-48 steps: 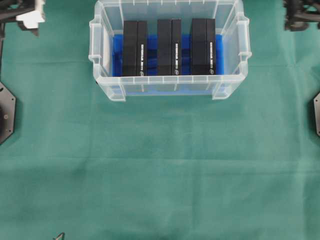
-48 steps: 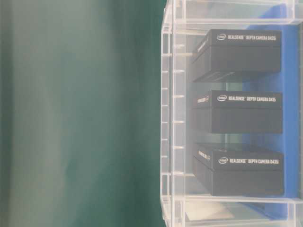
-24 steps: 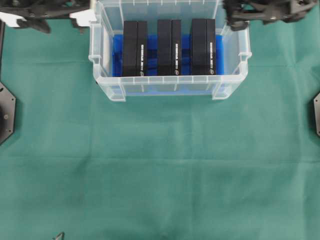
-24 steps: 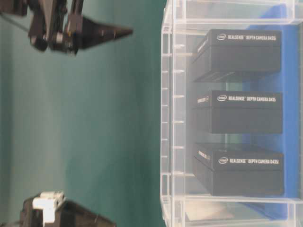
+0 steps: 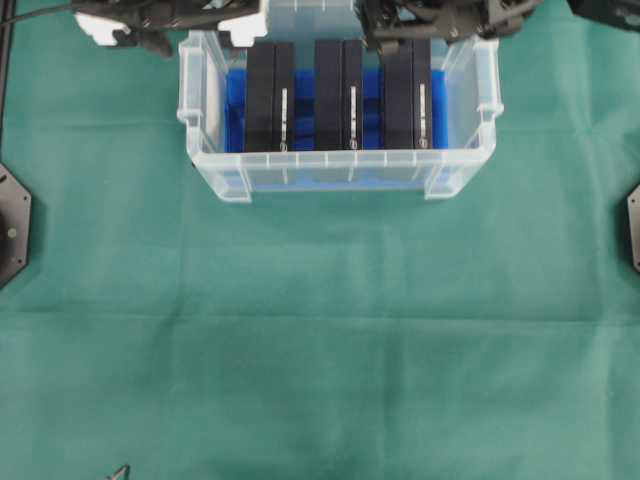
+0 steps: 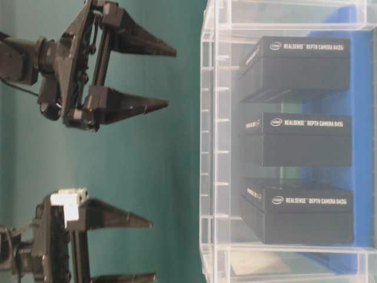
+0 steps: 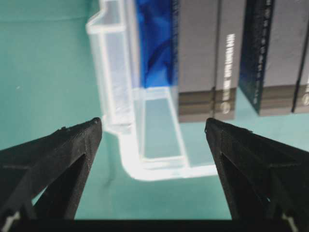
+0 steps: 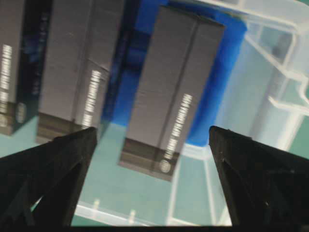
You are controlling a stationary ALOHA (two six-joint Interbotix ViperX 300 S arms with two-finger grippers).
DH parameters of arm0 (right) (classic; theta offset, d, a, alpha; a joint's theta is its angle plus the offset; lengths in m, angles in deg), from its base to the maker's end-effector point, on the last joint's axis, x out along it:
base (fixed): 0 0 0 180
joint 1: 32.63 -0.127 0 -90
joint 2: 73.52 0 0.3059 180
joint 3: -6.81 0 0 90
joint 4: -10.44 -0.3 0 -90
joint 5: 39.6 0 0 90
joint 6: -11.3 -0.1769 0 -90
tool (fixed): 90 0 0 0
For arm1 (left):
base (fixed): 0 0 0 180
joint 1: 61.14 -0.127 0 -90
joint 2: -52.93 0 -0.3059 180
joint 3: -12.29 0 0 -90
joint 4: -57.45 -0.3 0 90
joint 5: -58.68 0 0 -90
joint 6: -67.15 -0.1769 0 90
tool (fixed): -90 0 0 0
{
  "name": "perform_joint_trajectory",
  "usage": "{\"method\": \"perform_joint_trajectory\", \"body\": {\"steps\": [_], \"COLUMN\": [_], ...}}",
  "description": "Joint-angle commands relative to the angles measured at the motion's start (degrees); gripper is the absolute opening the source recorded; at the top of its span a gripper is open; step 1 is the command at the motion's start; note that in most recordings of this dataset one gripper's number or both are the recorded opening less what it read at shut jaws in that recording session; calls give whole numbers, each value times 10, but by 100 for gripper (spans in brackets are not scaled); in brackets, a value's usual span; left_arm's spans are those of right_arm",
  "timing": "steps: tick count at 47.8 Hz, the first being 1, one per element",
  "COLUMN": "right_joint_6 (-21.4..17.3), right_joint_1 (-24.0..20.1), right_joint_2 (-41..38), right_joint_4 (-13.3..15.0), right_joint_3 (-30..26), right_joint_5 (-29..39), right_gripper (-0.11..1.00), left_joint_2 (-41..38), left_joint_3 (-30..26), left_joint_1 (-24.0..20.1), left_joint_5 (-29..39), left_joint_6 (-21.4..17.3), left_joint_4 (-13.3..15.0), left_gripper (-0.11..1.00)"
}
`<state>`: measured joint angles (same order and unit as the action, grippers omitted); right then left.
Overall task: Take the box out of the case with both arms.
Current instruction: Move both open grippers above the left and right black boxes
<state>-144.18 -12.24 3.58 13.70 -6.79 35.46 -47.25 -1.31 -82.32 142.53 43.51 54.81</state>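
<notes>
The clear case (image 5: 340,160) stands at the back of the table with a blue sheet (image 5: 236,100) on its bottom. In it stand three black boxes side by side: left (image 5: 270,95), middle (image 5: 338,95) and right (image 5: 406,95). My left gripper (image 5: 245,28) hovers open over the case's back left corner, holding nothing. In the left wrist view the gripper (image 7: 153,123) frames the case's corner (image 7: 125,145) and the left box (image 7: 203,58). My right gripper (image 5: 400,25) is open above the back of the right box (image 8: 169,96). Both hang above the rim: left (image 6: 153,249), right (image 6: 171,78).
Green cloth (image 5: 320,330) covers the table in front of the case. Black arm bases sit at the left edge (image 5: 12,225) and the right edge (image 5: 633,225). The case's walls and side handle lugs (image 5: 487,70) stand up around the boxes.
Both arms have swung in from the top corners to the back of the case, the left over its left corner, the right over the right box. Both grippers stay open.
</notes>
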Motion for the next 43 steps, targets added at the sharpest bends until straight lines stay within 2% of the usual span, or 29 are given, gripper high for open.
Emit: {"method": "perform_joint_trajectory", "body": {"steps": [1,17,43], "right_joint_6": [-3,-5,-19], "right_joint_1": [-3,-4,-4], "right_joint_2": [3,2,2], "right_joint_4": [-1,0,6], "right_joint_3": [-21,-21,-14], "right_joint_5": [-3,-2,-1], "right_gripper": [95,95,95], "left_joint_2": [-4,-55,-82], "left_joint_3": [-29,-96,-103], "left_joint_1": [3,11,18], "left_joint_5": [-3,-3,-9], "left_joint_6": [-3,-12,-14], "left_joint_4": [-2,-4,-4], "left_gripper": [84,84,84]}}
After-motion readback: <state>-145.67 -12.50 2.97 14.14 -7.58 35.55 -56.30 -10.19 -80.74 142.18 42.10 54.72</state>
